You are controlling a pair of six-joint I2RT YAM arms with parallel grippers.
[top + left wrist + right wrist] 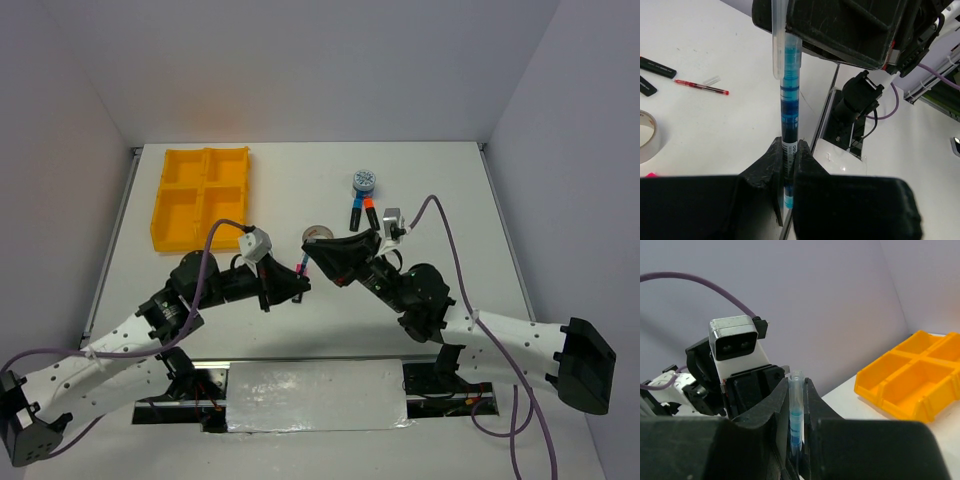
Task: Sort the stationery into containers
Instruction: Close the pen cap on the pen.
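Note:
A thin teal pen [789, 100] is held between both grippers above the table. My left gripper [789, 145] is shut on its labelled barrel. My right gripper [797, 382] is shut on the clear cap end of the pen [796, 420]. In the top view the two grippers meet nose to nose, the left [299, 284] just below the right [312, 250]. The yellow tray [203, 190] stands at the far left, and its four compartments look bare. A red pen [702, 87] lies on the table with a clear cap beside it.
A silver-grey tape ring [318, 233] lies just behind the right gripper. A blue-white tape roll [364, 181] and two black highlighters, blue-capped [355, 213] and orange-capped [368, 212], lie at the back centre-right. A pink tip [303, 270] shows under the grippers.

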